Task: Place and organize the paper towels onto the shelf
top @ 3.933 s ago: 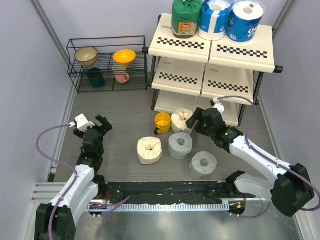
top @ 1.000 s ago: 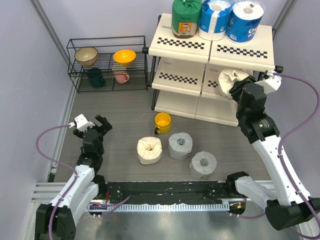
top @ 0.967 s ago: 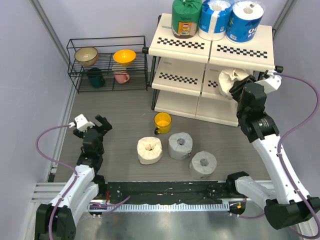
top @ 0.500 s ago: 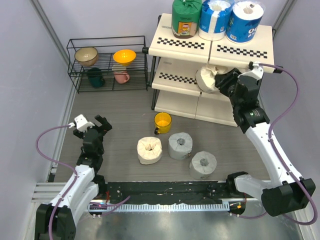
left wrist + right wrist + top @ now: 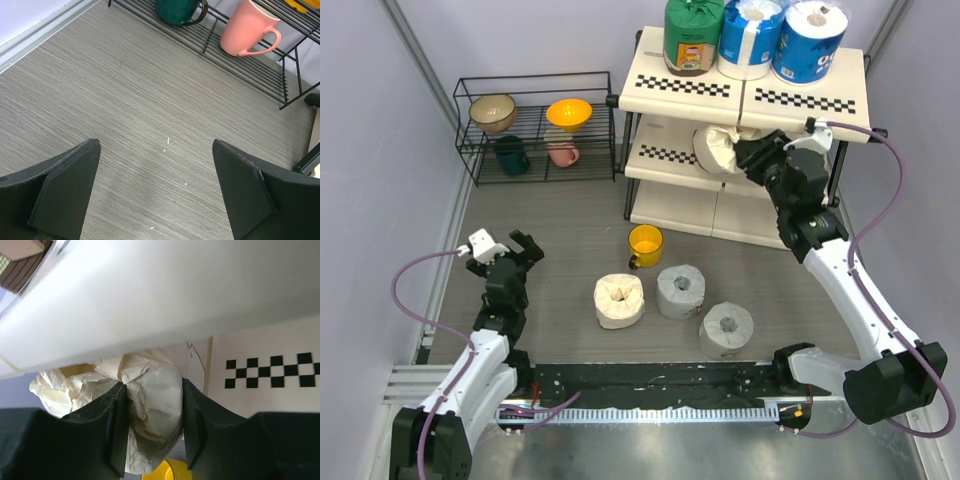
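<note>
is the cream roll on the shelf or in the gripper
Held: the right gripper pinches the cream roll at the middle tier of the shelf.

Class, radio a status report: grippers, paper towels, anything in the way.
Left gripper open, empty. Right gripper shut on cream roll at middle tier of the shelf. Three rolls on the table, yellow cup beside them; path clear.

From overhead I get bright, even light with soft shadows; the metal rail (image 5: 720,452) along the bottom edge throws some glare. My left wrist view is crisp on the floor (image 5: 150,115) mid-frame, while the dark fingers (image 5: 65,185) in the lower corners go soft. On the right wrist, the shelf (image 5: 150,295) panel across the upper half is washed out and blurred; the cream roll (image 5: 152,400) at centre holds detail.
</note>
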